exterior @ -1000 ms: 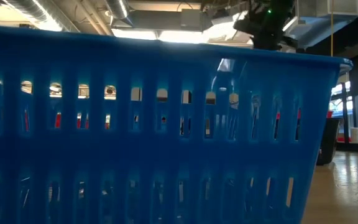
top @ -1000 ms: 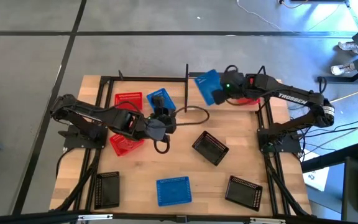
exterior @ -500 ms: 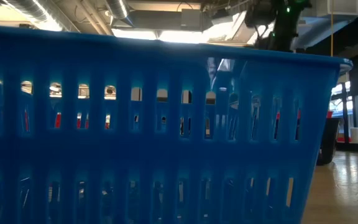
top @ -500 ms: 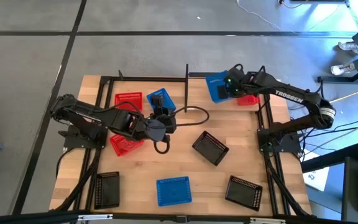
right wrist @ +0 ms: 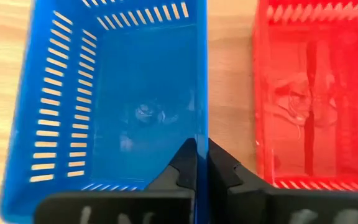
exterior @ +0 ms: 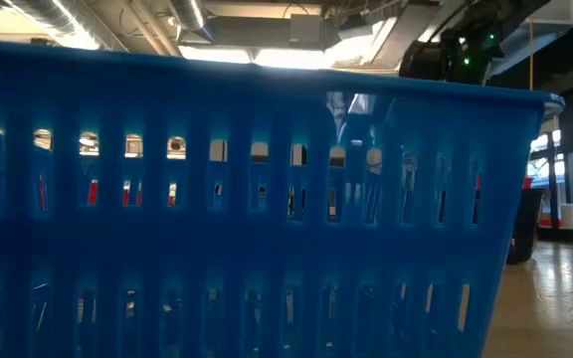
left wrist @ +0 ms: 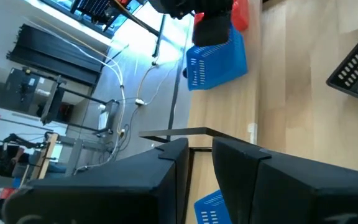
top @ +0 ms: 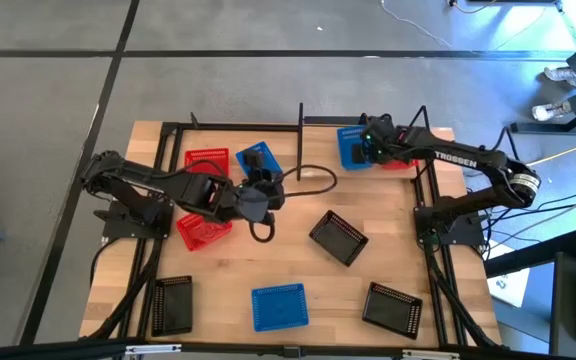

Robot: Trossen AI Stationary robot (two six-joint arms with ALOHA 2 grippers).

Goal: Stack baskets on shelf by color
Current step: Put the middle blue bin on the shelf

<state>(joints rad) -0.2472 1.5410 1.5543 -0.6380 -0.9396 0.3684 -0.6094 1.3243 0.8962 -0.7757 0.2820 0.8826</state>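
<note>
At the shelf's [top: 301, 123] right end, my right hand [top: 365, 148] is clamped on a blue basket's [top: 350, 143] wall beside a red basket [top: 400, 160]; left hand [top: 268, 192] slightly apart, empty; most baskets unstacked.

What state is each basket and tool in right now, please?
Right blue basket: upright, gripped by one wall, beside a red basket.
Right tool: shut on that wall.
Left tool: by the left blue basket.
Centre black basket: upright, loose, unstacked.
Front blue basket: upright, unstacked.
</note>
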